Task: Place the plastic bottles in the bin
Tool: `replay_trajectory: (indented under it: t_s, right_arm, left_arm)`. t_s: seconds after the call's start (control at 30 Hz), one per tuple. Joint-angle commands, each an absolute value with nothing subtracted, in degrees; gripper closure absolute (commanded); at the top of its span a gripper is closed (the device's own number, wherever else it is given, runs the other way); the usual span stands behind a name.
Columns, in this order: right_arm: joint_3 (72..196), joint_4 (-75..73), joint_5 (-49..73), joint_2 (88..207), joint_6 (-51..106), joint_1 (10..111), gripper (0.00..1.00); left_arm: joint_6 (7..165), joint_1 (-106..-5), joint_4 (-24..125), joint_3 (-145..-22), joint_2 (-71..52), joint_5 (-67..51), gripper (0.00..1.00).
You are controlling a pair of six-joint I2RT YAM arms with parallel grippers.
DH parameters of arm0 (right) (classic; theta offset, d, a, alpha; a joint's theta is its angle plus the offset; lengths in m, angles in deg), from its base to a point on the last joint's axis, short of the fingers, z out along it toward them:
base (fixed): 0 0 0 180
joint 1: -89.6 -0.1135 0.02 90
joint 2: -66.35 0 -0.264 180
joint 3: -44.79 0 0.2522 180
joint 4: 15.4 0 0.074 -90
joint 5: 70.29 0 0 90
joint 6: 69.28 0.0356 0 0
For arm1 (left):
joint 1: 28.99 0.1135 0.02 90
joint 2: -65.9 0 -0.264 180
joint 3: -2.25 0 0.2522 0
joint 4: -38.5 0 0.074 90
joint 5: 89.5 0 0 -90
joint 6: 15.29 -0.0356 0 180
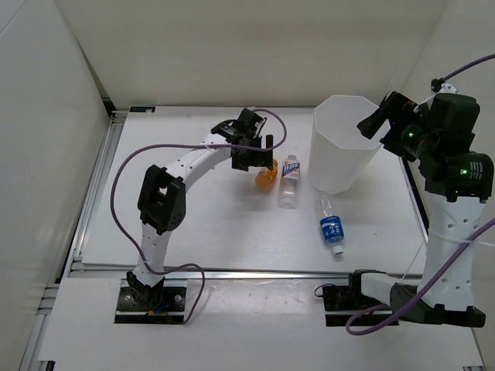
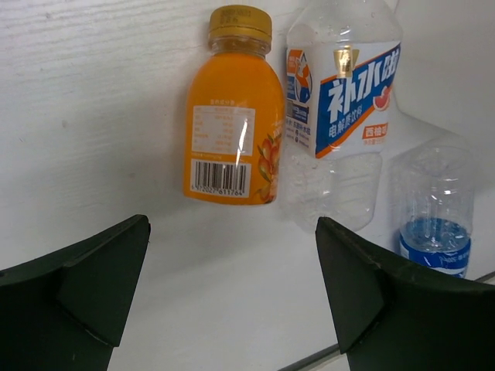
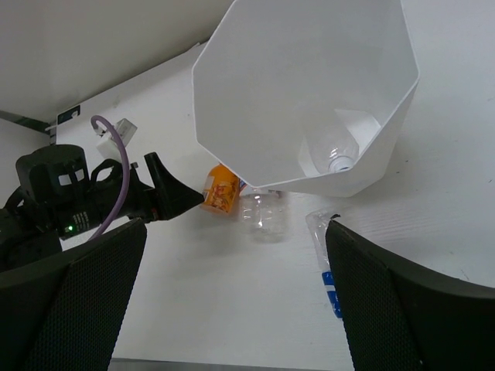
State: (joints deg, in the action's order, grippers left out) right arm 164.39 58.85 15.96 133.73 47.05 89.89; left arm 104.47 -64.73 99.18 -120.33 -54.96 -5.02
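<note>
Blue-label bottle (image 1: pixel 332 228) lies closest on the surface (image 1: pixel 193 232), then the white-and-orange-label bottle (image 1: pixel 289 180) beside the orange bottle (image 1: pixel 246 179), with the left hand (image 2: pixel 232 226) spread wide over it. Farther back, a clear bottle (image 3: pixel 332 151) sits inside the bin (image 1: pixel 344 147), right hand (image 3: pixel 236 232) spread above it.

Orange bottle (image 2: pixel 232 131): bare table along one flank. The labelled bottle (image 2: pixel 340 100) lies just beside the other flank, with hardly any gap. Left gripper (image 2: pixel 232 301) hangs over it, jaws spread wider than the orange bottle. Bin (image 3: pixel 294 77) mouth is unobstructed before the wide-open right gripper (image 3: pixel 232 301); one clear bottle (image 3: pixel 331 151) lies on its floor. Blue-label bottle (image 1: pixel 332 226) lies apart from the other bottles, near the bin's foot.
</note>
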Motion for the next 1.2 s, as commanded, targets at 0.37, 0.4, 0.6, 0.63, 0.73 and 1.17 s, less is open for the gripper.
replay_trajectory:
  t_s: [0.37, 0.4, 0.6, 0.63, 0.73, 1.17]
  right_arm:
    - [162.8, 58.6, 13.4, 134.7, 46.5, 89.9, 0.0]
    - [162.8, 58.6, 13.4, 135.3, 46.5, 89.9, 0.0]
    - [162.2, 58.6, 15.2, 135.3, 46.5, 89.9, 0.0]
    - [162.2, 58.6, 15.7, 135.3, 46.5, 89.9, 0.0]
    - [161.6, 58.6, 15.8, 135.3, 46.5, 89.9, 0.0]
    - [158.8, 58.6, 17.5, 134.2, 46.5, 89.9, 0.0]
  left_arm:
    - [94.3, -63.9, 95.6, -133.7, -65.0, 0.3, 0.01]
    - [94.3, -63.9, 95.6, -133.0, -65.0, 0.3, 0.01]
    - [93.8, -63.4, 95.6, -130.3, -65.5, -1.8, 0.01]
    - [93.8, -63.4, 95.6, -130.3, -66.2, -1.8, 0.01]
    - [94.3, -63.4, 95.1, -131.0, -66.7, -4.6, 0.02]
    - [97.3, -63.4, 90.9, -126.2, -67.3, -16.9, 0.06]
